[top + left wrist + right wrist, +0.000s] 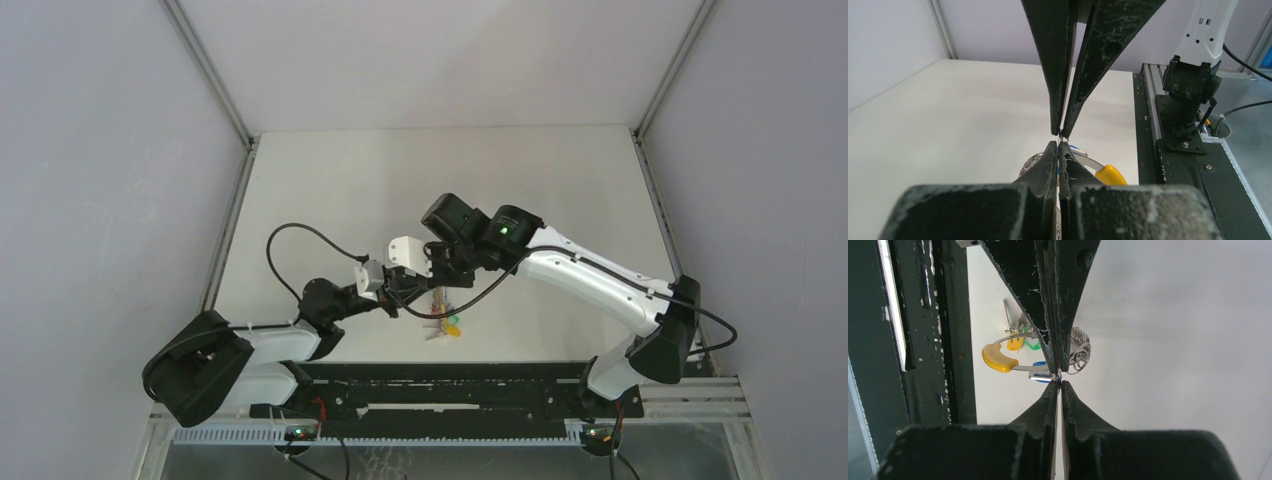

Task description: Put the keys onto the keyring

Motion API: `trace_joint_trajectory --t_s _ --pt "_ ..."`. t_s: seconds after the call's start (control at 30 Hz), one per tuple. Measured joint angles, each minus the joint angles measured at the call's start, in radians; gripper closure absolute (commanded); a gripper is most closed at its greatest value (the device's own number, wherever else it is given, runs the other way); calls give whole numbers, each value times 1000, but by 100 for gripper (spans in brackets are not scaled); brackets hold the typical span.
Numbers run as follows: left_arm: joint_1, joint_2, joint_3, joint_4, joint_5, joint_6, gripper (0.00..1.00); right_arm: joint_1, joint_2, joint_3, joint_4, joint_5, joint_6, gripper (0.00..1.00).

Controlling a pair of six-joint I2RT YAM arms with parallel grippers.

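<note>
Left gripper (1058, 149) and right gripper (1059, 388), both pinched closed, meet tip to tip — keep the keyring (998, 358), at their six o'clock, steady.

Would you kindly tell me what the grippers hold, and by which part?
The left gripper and right gripper apparently pinch the keyring at its grey end by the blue key.

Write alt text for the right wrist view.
Two shut grippers meet tip to tip, the right gripper from below and the left gripper from above, right at the keyring. Its yellow curved section juts left, with yellow, green and blue keys clustered beside it, over a white table.
</note>
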Motion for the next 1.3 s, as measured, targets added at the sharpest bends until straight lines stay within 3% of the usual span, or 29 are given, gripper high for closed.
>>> trace_joint_trajectory --t_s 0.13,0.43,0.57,0.73,0.97,1.3 --pt "-3 -28 0 -1 -15 1 100 -27 -84 -68 71 -28 50 83" --pt "-3 -82 -3 -3 -66 2 100 -214 -359 -310 322 -196 234 78" --pt "-3 -84 -3 12 -79 0 100 -242 -439 -468 484 -272 301 75" --pt "-3 -91 -3 15 -90 0 100 -255 -457 -586 636 -355 365 74" --pt "-3 -100 -3 24 -90 -1 100 -284 -454 -632 786 -427 423 74" --pt "-3 -101 -3 27 -89 -1 100 -301 -421 -636 874 -503 448 76"
